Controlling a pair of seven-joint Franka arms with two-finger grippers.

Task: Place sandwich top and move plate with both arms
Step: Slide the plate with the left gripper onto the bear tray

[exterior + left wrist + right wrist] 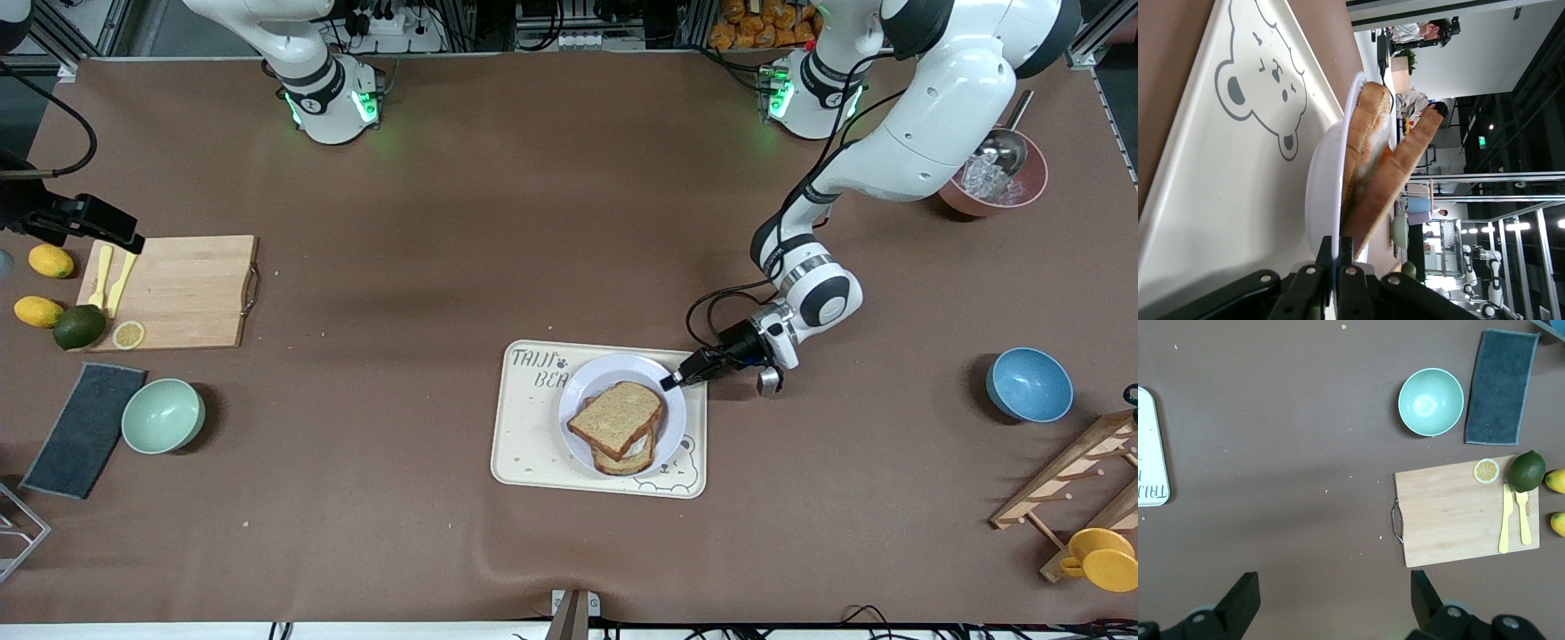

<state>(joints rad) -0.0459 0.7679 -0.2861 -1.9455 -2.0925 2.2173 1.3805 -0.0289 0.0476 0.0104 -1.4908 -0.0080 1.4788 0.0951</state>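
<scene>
Brown table (533, 222) carries bear-print tray (524, 444), cutting board (191, 289), green bowl (163, 415), blue bowl (1029, 384), dark cloth (84, 429).

From my seat the plate (578, 391) on the bear-print tray (524, 444) is blocked at the left arm's end: left gripper (673, 381) is clamped on its rim, with the sandwich top (615, 416) covering the middle. The rim toward the right arm's end is bare, with open tablecloth up to the green bowl (163, 415) and cutting board (182, 291). My right gripper (1331, 593) hangs wide over bare table beside that board.
</scene>
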